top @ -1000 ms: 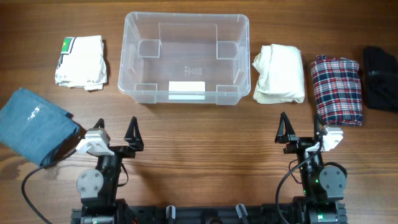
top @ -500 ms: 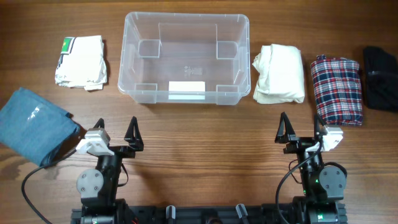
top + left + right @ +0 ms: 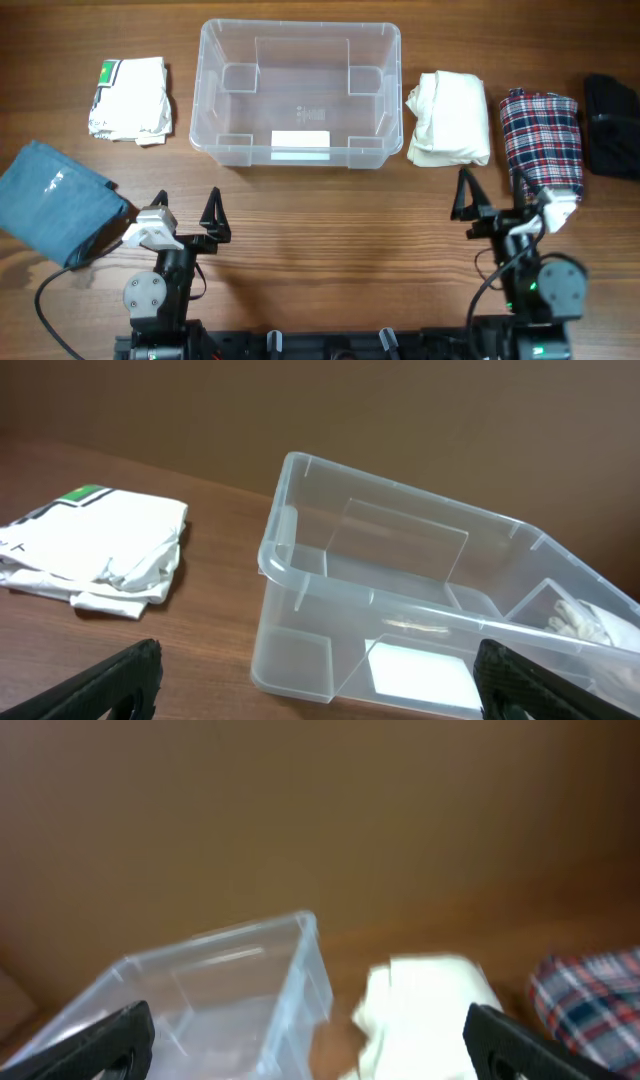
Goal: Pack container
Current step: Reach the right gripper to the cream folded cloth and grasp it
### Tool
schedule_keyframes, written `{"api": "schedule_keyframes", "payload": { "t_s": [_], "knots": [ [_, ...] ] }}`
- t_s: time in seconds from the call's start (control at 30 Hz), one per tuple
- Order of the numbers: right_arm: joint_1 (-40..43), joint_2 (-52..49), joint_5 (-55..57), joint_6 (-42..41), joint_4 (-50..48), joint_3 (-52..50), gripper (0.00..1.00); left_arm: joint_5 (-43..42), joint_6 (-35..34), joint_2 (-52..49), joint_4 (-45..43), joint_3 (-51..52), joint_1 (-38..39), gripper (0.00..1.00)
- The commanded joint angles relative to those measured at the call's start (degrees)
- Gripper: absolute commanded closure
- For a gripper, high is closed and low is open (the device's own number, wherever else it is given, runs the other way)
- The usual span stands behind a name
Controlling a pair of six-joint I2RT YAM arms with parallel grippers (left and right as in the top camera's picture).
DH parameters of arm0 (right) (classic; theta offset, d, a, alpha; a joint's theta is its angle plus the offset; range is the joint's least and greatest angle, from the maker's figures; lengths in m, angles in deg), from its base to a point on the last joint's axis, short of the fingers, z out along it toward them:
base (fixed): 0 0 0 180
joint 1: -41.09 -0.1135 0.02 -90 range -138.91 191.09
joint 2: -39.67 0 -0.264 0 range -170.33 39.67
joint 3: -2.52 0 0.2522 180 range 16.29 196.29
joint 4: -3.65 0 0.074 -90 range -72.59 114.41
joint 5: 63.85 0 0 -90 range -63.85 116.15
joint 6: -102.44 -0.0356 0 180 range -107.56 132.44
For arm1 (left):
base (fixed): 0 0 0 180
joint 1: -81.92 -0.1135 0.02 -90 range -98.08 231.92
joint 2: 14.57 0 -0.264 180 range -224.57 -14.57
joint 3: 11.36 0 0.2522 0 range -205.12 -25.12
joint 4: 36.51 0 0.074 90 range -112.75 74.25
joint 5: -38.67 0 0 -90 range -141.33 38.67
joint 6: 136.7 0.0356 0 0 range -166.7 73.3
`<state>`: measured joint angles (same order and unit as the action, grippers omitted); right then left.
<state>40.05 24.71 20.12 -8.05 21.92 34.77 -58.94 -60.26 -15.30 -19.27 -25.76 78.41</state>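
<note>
Your left hand (image 3: 187, 207), at 7 o'clock, and right hand (image 3: 491, 198), at 5, are both released. Container (image 3: 300, 24) sits at 12, cream fold (image 3: 450, 118) just beside its 3 o'clock side.

Right pincer (image 3: 491, 200) has shifted forward and rightward
</note>
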Motion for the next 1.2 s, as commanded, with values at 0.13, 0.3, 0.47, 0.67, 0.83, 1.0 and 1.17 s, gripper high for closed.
{"api": "schedule_keyframes", "payload": {
  "t_s": [0.13,0.3,0.47,0.67,0.83,1.0,1.17],
  "knots": [
    [2.34,-40.44,-7.02,8.57,22.84,44.5,0.0,-0.68,1.18,0.35,0.2,0.31,-0.48,0.0],
    [3.8,-61.81,-11.39,24.46,36.76,67.08,0.0,-0.68,1.18,0.35,0.2,0.31,-0.48,0.0],
    [11.82,-78.93,-12.44,25.09,39.3,68.08,0.0,-0.66,1.16,0.35,0.2,0.31,-0.48,0.0],
    [14.29,-91.45,-18.73,29.79,42.64,68.08,0.04,-0.66,1.16,0.35,0.17,0.31,-0.48,0.0],
    [14.29,-100.48,-21.14,29.73,44.17,68.04,0.12,-0.68,1.16,0.35,0.17,0.31,-0.48,0.0],
    [14.4,-103.8,-21.09,29.31,41.62,67.25,0.12,-0.66,1.16,0.35,0.2,0.31,-0.48,0.0],
    [15.76,-104.59,-21.05,29.33,39.01,66.45,0.1,-0.68,1.16,0.35,0.17,0.31,-0.48,0.0]
  ]
}}
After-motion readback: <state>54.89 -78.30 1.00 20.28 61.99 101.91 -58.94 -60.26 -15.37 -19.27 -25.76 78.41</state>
